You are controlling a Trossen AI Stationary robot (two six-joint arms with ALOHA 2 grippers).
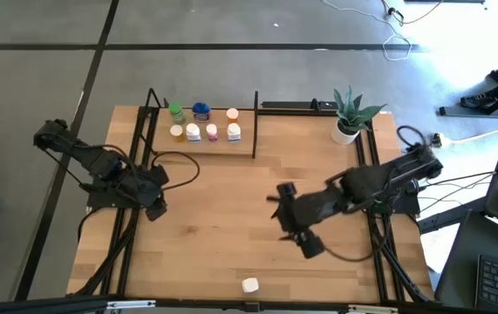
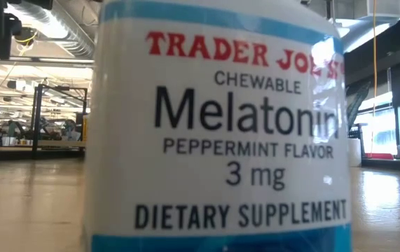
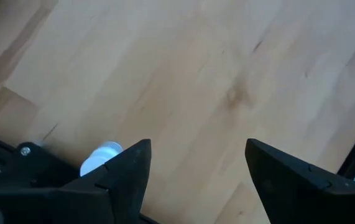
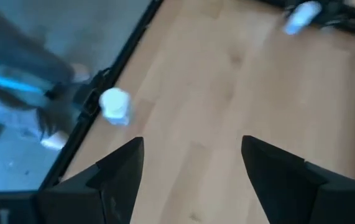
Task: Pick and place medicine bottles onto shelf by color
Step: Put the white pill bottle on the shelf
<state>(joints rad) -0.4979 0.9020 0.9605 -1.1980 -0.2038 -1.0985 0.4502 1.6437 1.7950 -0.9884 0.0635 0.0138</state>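
White with blue bands, the lone bottle [image 2: 217,133] is filling your low view, its label reading "TRADER JOE'S", "CHEWABLE Melatonin", "PEPPERMINT FLAVOR", "3 mg", "DIETARY SUPPLEMENT". It is standing at the near edge of the light-wood surface [image 1: 222,218]. Seven other bottles [image 1: 203,122] are sitting on the shelf [image 1: 244,148] at the far side, near a potted plant [image 1: 351,113]. Your left hand [image 1: 155,209] and right hand [image 1: 310,244] are both hanging wide and empty over bare wood.
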